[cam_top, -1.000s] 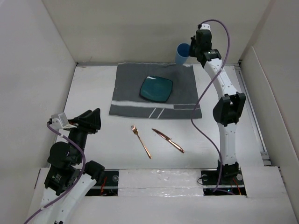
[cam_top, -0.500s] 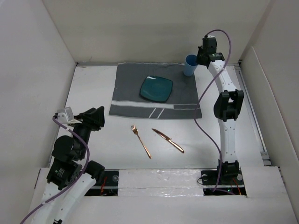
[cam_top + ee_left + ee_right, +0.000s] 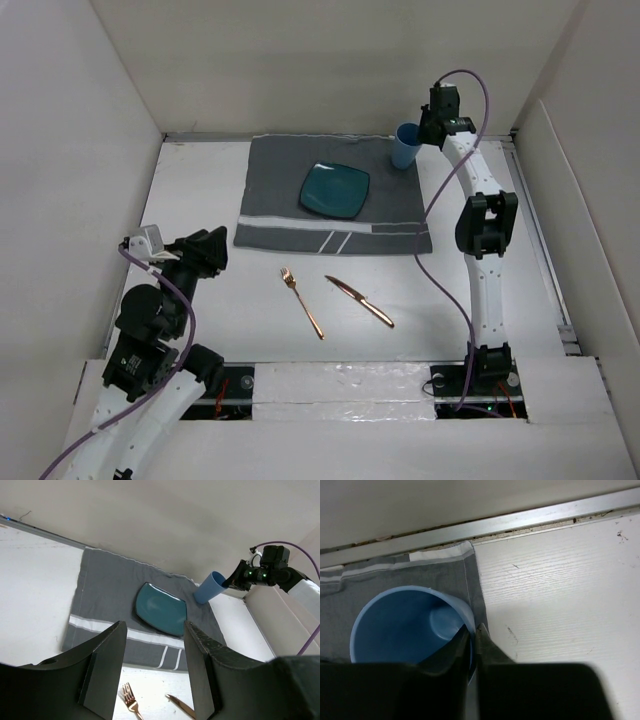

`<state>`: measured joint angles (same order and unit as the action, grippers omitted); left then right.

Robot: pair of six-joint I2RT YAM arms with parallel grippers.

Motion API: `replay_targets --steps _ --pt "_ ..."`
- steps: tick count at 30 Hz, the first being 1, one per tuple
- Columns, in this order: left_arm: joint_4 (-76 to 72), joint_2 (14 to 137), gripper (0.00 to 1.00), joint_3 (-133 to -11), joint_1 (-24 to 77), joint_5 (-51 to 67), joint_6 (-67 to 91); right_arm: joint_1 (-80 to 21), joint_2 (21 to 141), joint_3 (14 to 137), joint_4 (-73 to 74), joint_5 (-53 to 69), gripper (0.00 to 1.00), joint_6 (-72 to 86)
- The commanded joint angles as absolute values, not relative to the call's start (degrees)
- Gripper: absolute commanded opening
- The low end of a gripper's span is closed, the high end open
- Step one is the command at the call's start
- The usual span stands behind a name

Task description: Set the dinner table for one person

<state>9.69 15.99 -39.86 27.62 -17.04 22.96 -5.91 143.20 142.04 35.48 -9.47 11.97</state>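
Note:
The white dinner table carries a grey striped placemat with a teal square plate on it. My right gripper is shut on the rim of a blue cup at the placemat's far right corner; in the right wrist view one finger is inside the cup, one outside. A copper fork and copper knife lie on the bare table in front of the placemat. My left gripper is open and empty, held above the table at the left, with the fork between its fingers in its wrist view.
White walls enclose the table on three sides. A metal rail runs along the far edge just behind the cup. The plate and cup also show in the left wrist view.
My right gripper has carried the blue cup to the right and down onto the placemat's far right corner. My left arm has shifted slightly right.

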Motion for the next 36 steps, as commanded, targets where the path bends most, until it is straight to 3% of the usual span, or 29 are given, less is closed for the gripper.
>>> replay_targets --steps 1,5,10,14,15,17,18,19,23,24,28,31,36 --pt "7.0 17.1 0.46 -40.2 27.3 -16.4 22.1 -5.3 142.2 141.9 33.3 -11.2 0.22 10.9" --pt "7.0 17.1 0.46 -40.3 27.3 -16.3 22.1 -5.3 138.6 141.1 32.9 -9.1 0.50 11.5" --pt "6.9 17.0 0.46 -40.3 27.3 -16.2 22.1 -5.3 131.9 138.4 30.7 -5.0 0.59 11.9" --pt "7.2 16.8 0.46 -40.3 27.3 -15.9 22.2 -5.9 124.5 132.7 29.9 -2.0 0.60 12.6" --pt "7.1 16.6 0.46 -40.3 27.3 -15.9 22.2 -5.9 122.3 129.8 28.3 -1.4 0.58 12.6" --pt "7.4 16.4 0.45 -40.3 27.3 -16.1 22.2 -7.2 112.5 120.8 23.7 -0.4 0.36 12.6" --pt "7.6 16.1 0.41 -40.3 27.3 -15.7 22.2 -9.7 101.4 103.4 14.6 2.3 0.02 12.6" --pt "7.6 16.1 0.41 -40.3 27.3 -15.7 22.3 -9.8 101.3 103.3 14.5 2.4 0.01 12.6" --pt "7.7 16.3 0.05 -40.3 27.3 -15.8 22.4 -16.8 84.4 74.5 0.6 6.7 0.00 13.8" --pt "7.7 16.5 0.02 -40.4 27.3 -15.1 22.4 -20.9 81.5 64.1 -3.0 6.9 0.00 14.3" --pt "8.0 16.6 0.00 -40.4 27.3 -14.8 22.3 -34.5 67.8 45.2 -7.2 1.8 0.00 15.6" --pt "8.1 16.2 0.00 -40.5 27.3 -14.1 22.3 -45.7 57.9 37.6 -2.9 -9.8 0.00 18.4" --pt "8.3 16.2 0.00 -40.6 27.3 -13.5 22.2 -48.2 51.8 31.9 6.8 -6.9 0.00 25.0"
